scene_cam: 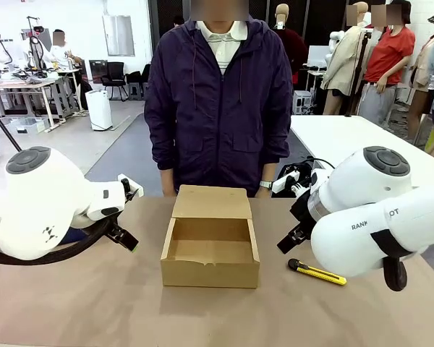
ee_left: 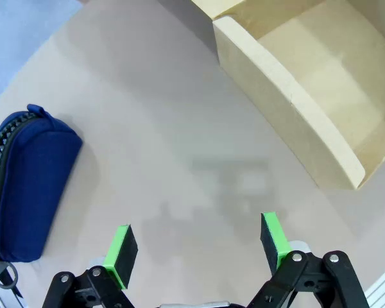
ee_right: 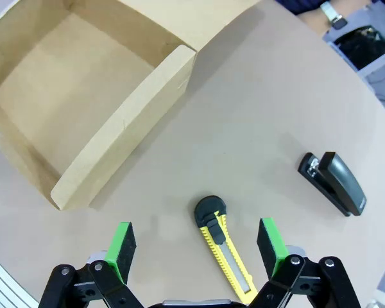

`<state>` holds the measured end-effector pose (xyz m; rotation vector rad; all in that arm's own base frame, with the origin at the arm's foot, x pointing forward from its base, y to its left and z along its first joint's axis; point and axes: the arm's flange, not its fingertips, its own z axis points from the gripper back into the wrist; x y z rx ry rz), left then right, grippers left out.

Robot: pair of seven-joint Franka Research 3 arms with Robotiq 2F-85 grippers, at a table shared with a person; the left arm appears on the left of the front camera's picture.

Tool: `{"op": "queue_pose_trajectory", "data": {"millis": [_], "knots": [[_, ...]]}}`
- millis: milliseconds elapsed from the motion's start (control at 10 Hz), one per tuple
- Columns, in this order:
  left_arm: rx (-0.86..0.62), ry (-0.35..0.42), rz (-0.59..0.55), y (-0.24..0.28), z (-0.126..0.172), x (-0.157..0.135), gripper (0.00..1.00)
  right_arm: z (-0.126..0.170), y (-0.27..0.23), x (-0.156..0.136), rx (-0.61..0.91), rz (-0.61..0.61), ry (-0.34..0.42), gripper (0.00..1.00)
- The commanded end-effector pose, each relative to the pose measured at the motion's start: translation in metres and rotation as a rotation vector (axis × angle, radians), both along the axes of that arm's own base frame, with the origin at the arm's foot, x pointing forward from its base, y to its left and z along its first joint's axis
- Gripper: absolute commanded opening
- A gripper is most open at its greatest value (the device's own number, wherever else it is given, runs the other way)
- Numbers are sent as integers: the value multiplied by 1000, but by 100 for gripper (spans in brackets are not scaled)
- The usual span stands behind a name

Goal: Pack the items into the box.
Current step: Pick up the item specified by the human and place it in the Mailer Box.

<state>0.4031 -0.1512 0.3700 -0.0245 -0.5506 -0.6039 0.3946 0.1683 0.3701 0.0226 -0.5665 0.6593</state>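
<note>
Bright, even overhead light; soft shadows, wide-angle wrist distortion

Left arm (scene_cam: 43, 206): bent, low at the left.
Right arm (scene_cam: 380, 220): bent, low at the right.
Left gripper (ee_left: 197, 245): jaws spread wide, empty.
Right gripper (ee_right: 196, 244): jaws spread wide, empty.

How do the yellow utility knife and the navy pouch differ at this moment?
The utility knife is slim, yellow with one black end; the pouch is bulky, navy, zippered. The knife lies framed between the fingers of the open right gripper; the pouch lies off to one side of the open left gripper. Both rest on the table outside the box, ungripped.
</note>
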Motion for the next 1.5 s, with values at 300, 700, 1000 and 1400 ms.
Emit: {"op": "queue_pose_trajectory", "data": {"millis": [300, 700, 1000, 1400], "knots": [[0, -1, 0, 0, 0, 0, 100, 1, 0, 0, 1, 0, -2, 100], [0, -1, 0, 0, 0, 0, 100, 1, 0, 0, 1, 0, -2, 100], [-29, 393, -157, 4, 25, 3, 100, 30, -12, 5, 129, -101, 342, 100], [-746, 524, -14, 70, 141, 4, 100, 138, -98, -2, 703, -111, 739, 100]]}}
